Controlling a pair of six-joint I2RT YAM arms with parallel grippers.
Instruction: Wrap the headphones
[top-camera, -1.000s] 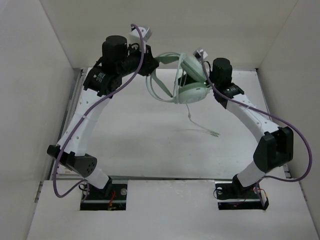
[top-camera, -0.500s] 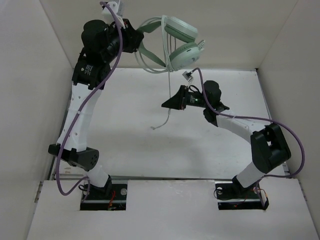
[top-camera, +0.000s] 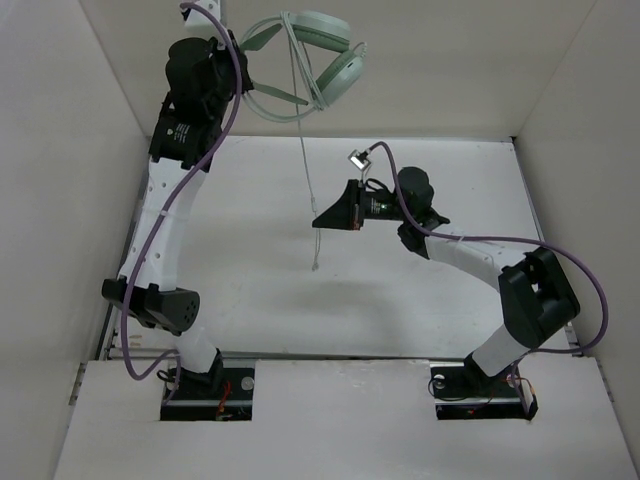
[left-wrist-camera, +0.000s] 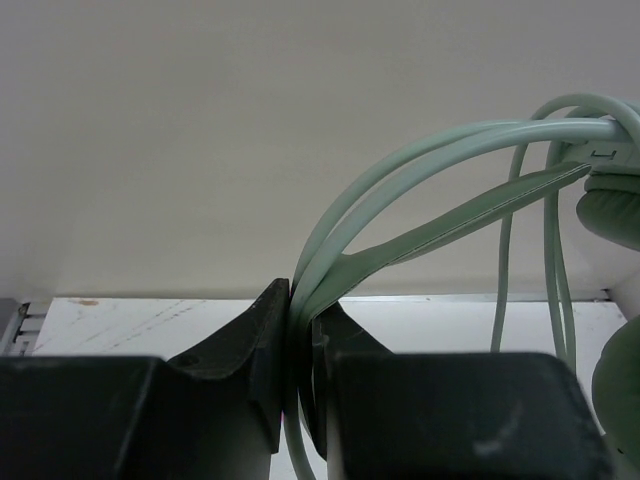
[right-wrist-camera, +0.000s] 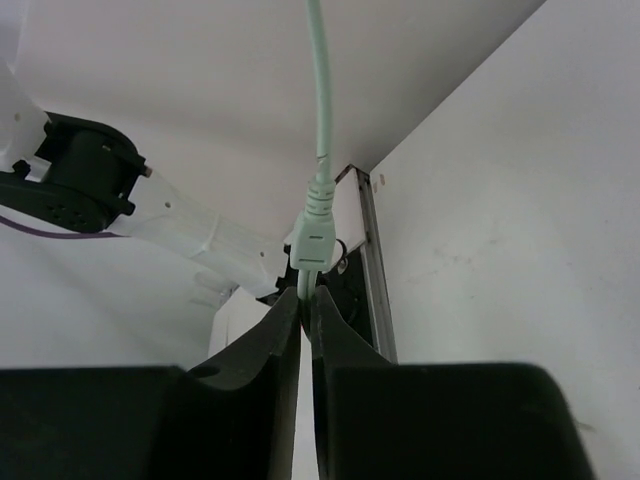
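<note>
Headphones (top-camera: 338, 72) aloft in high left hand (left-wrist-camera: 300, 320)

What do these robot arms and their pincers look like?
The left arm and right arm have white hole-dotted links and bulky black joints; a purple cable runs along each. The left gripper and right gripper end in black, wedge-shaped fingers.

top: overhead, far | wrists: close, facing forward | shared: headphones (top-camera: 338, 72)

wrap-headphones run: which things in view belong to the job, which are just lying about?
Job:
- headphones, headband clamped in left end effector
- cable, pinched partway along by right end effector

Not the job:
- purple robot cables
- table
</note>
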